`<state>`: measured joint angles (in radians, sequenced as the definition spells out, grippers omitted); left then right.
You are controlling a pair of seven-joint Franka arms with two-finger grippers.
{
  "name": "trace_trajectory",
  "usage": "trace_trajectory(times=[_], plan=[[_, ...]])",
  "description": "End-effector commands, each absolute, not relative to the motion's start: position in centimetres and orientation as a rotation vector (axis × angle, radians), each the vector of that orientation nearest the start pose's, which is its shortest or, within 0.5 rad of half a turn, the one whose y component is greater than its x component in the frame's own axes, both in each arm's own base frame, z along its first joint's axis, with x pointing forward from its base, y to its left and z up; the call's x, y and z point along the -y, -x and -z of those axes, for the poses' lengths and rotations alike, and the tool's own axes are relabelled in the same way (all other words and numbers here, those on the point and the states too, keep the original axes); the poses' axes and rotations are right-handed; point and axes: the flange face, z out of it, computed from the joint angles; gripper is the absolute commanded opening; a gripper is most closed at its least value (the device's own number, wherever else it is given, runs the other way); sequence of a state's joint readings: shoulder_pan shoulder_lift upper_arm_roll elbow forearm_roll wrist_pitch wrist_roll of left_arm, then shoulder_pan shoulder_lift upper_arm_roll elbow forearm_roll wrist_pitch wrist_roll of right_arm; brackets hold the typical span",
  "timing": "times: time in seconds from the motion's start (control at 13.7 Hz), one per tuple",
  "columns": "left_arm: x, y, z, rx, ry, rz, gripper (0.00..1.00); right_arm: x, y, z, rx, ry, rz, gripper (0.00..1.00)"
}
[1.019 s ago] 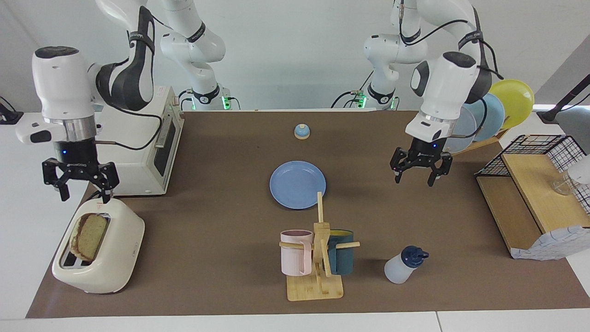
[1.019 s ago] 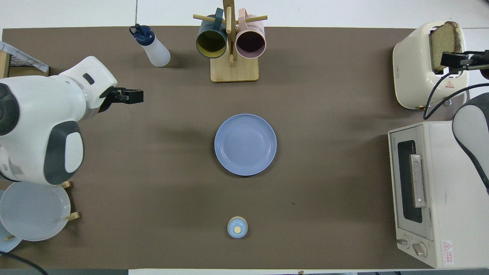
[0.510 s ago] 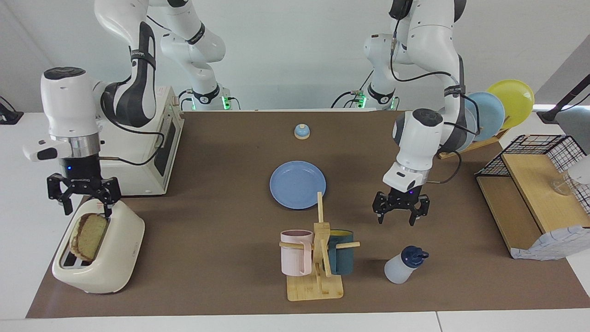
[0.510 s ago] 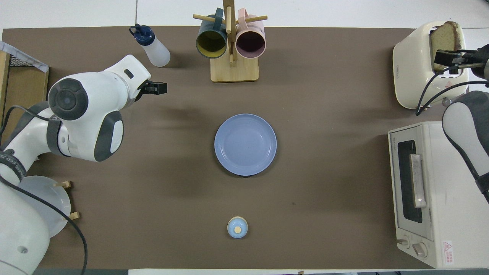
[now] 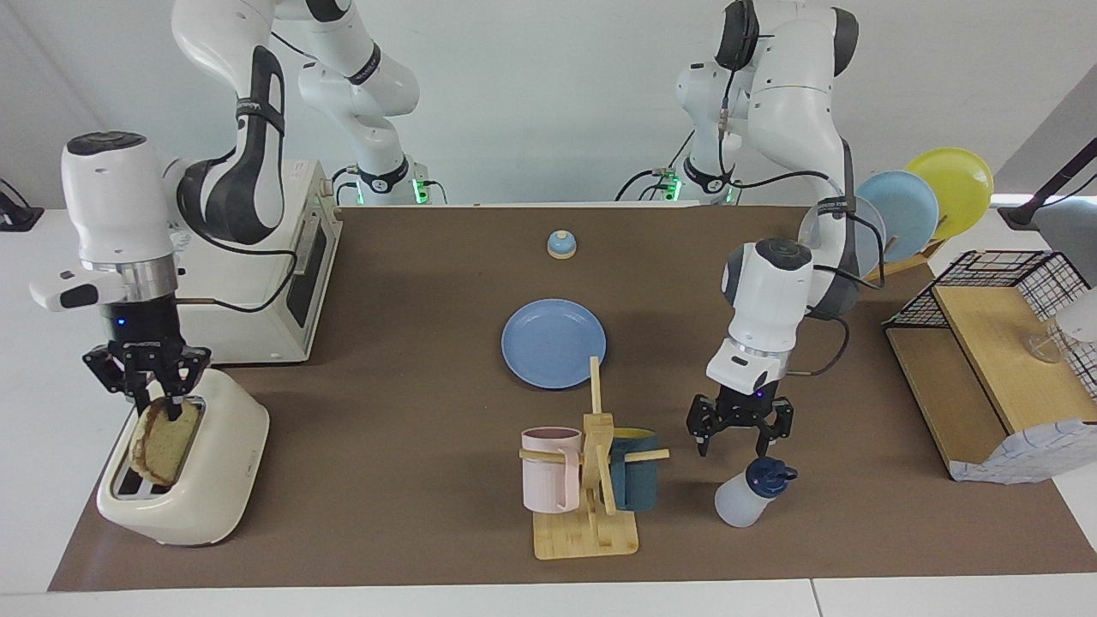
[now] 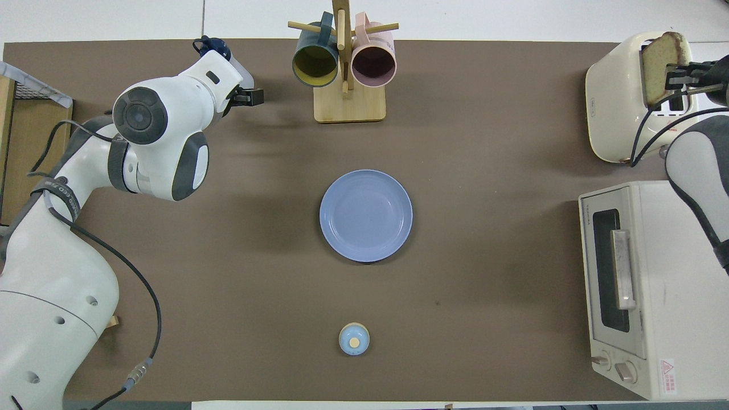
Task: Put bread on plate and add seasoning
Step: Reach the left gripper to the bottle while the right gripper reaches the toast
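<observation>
The right gripper point(image 5: 158, 403) pinches the bread point(image 5: 160, 441) standing in the toaster point(image 5: 206, 480), where a skewed pull could tear it; the left gripper point(image 5: 740, 439) hangs spread above the seasoning point(image 5: 752, 493)

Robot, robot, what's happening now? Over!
Right gripper closing on bread in toaster. Left gripper open above seasoning. Plate bare.

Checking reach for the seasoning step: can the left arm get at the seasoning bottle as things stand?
Probably yes. The left gripper hangs open just above the seasoning bottle, with nothing between them. The mug rack stands clear beside it.
</observation>
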<state>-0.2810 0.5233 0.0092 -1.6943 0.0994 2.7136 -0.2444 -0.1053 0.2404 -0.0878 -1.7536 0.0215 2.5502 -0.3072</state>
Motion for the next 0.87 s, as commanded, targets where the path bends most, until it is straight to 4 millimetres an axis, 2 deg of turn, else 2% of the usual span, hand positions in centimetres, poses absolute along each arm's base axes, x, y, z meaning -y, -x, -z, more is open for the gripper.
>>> trace_trajectory(times=[0.0, 0.15, 0.29, 0.44, 0.58, 0.66, 0.73, 0.8], plan=[[19.9, -70.3, -33.6, -0.157, 3.073, 0.814, 1.0, 13.7, -66.6, -50.8, 0.307, 3.16, 0.808, 0.0], [19.9, -70.6, -33.4, -0.157, 3.072, 0.818, 1.0, 13.7, -66.7, -52.5, 0.361, 3.171, 0.746, 0.0], [19.8, -71.0, -33.5, -0.151, 3.071, 0.828, 1.0, 12.1, -66.8, -55.9, 0.491, 3.22, 0.717, 0.0], [19.4, -71.6, -33.7, -0.141, 3.066, 0.844, 1.0, 7.8, -66.5, -59.3, 0.76, 3.351, 0.611, 0.0], [19.5, -71.9, -33.4, -0.142, 3.066, 0.844, 1.0, 2.0, -63.9, -62.6, 0.925, 3.39, 0.49, 0.0], [19.5, -71.9, -32.9, -0.143, 3.067, 0.84, 1.0, 0.6, -62.5, -64.3, 0.923, 3.365, 0.464, 0.0], [19.5, -72.1, -33.1, -0.144, 3.064, 0.847, 1.0, -2.0, -60.5, -66.3, 0.902, 3.291, 0.467, 0.0], [19.4, -72.2, -33.3, -0.143, 3.062, 0.854, 1.0, -4.2, -59.5, -66.4, 0.787, 3.208, 0.434, 0.0]])
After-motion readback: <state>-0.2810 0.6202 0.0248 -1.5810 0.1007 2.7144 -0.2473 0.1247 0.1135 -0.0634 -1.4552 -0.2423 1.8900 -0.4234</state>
